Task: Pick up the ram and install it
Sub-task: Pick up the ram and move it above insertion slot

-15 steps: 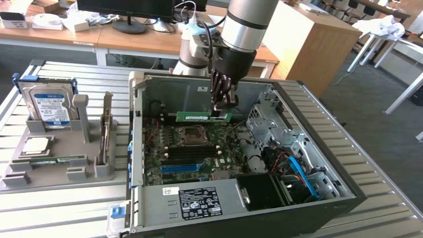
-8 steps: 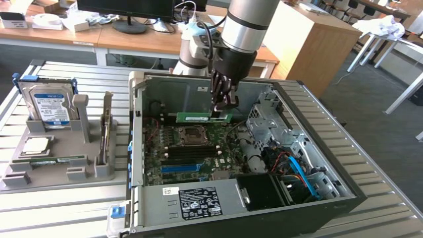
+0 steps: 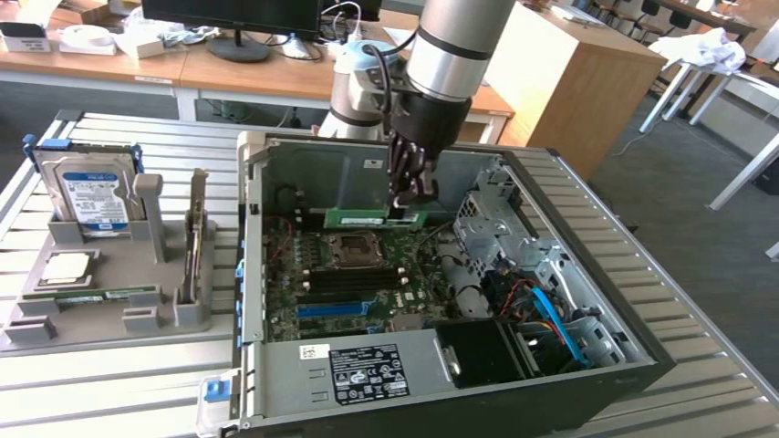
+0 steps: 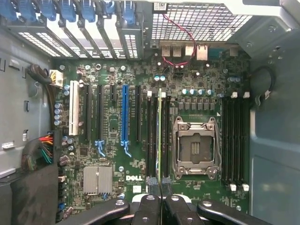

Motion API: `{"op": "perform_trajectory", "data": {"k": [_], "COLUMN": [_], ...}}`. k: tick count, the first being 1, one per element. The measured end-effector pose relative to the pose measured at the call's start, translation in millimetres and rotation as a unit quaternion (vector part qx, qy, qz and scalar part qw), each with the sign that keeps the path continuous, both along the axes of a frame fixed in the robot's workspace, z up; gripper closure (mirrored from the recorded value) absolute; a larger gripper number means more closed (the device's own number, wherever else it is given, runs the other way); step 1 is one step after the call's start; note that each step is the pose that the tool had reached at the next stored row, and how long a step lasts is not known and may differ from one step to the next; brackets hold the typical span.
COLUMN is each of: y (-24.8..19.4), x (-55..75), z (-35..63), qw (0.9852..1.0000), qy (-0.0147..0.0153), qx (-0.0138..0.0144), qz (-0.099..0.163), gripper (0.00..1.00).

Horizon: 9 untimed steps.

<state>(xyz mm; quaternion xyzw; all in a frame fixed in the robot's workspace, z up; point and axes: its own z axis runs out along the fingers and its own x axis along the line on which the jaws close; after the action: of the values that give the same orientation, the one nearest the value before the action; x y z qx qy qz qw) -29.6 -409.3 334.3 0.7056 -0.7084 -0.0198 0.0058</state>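
Observation:
My gripper (image 3: pixel 411 203) reaches down into the open computer case (image 3: pixel 353 370) and is shut on the ram (image 3: pixel 365 219). The ram is a narrow green stick held level and on edge above the motherboard (image 3: pixel 353 283). In the wrist view the ram (image 4: pixel 160 136) is seen edge-on as a thin green line between my black fingers (image 4: pixel 149 206). It hangs in line with the black memory slots (image 4: pixel 152 136) beside the empty processor socket (image 4: pixel 194 147). Its lower edge does not touch a slot.
A grey holder (image 3: pixel 109 315) at the exterior view's left carries a silver hard drive (image 3: pixel 91 196), a square processor chip (image 3: pixel 67 266), a flat green stick (image 3: pixel 98 296) and an upright card (image 3: pixel 195 237). Drive cages (image 3: pixel 493 228) and cables (image 3: pixel 548 310) crowd the case's right side.

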Motion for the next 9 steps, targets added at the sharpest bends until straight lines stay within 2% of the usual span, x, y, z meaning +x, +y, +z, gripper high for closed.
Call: {"op": "perform_trajectory", "data": {"k": [9], "y": [-0.1], "x": [0.0], "z": [-5.9], "qw": [1.0000], "qy": [0.0000], "qx": [-0.0002], "qz": [0.000], "gripper": [0.89]}}
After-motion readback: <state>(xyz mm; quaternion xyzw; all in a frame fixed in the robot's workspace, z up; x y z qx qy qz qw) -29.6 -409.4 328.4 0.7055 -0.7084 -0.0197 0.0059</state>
